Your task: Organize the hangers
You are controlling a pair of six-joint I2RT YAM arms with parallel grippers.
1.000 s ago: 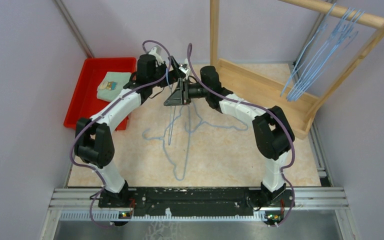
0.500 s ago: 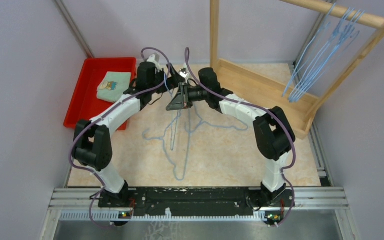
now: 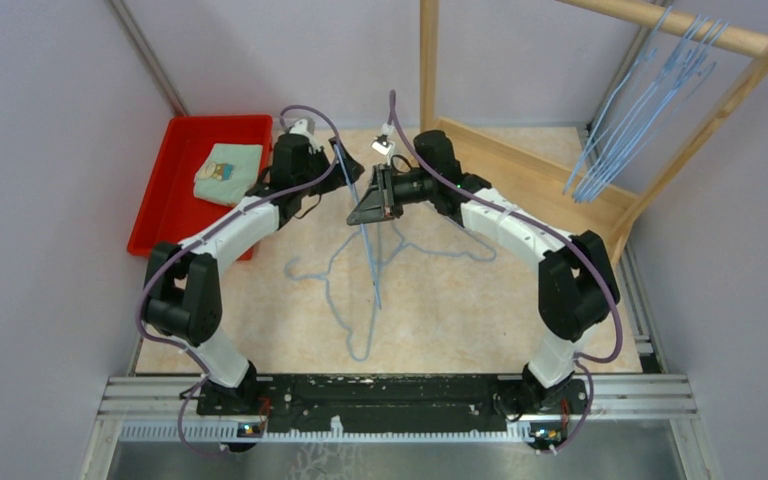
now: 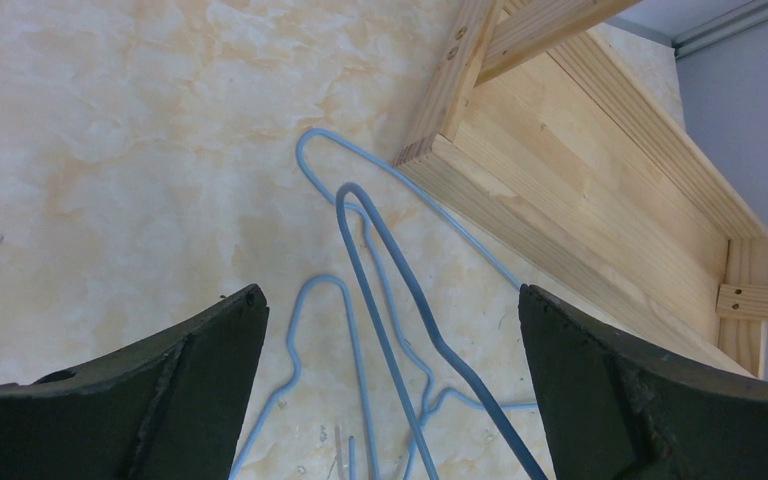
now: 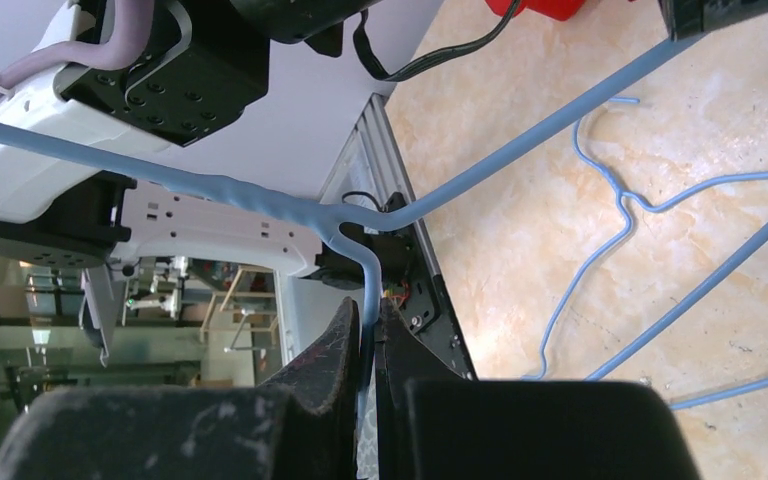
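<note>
While right jaws pinch one hanger (image 5: pixel 260 199) by its shoulder, left jaws spread

The hangers (image 5: pixel 623 205) on the table were thin wire under a smooth light-blue coating with a faint sheen. The held hanger (image 5: pixel 260 197) showed a twisted, ridged stretch near its neck. The table (image 4: pixel 110 150) had a beige marbled face, smooth and nearly matt. The rack (image 4: pixel 580 190) was pale, bare-looking wood with visible grain and metal screw heads. The left gripper (image 4: pixel 390 296) had fingers (image 4: pixel 170 390) of matt black, grainy and scuffed with pale scratches. The right gripper (image 5: pixel 368 322) looked alike, dusted whitish. The tray (image 3: pixel 175 200) was glossy red plastic, the cloth (image 3: pixel 228 168) in it soft green fabric. The arm shells (image 3: pixel 242 222) were smooth white plastic.
</note>
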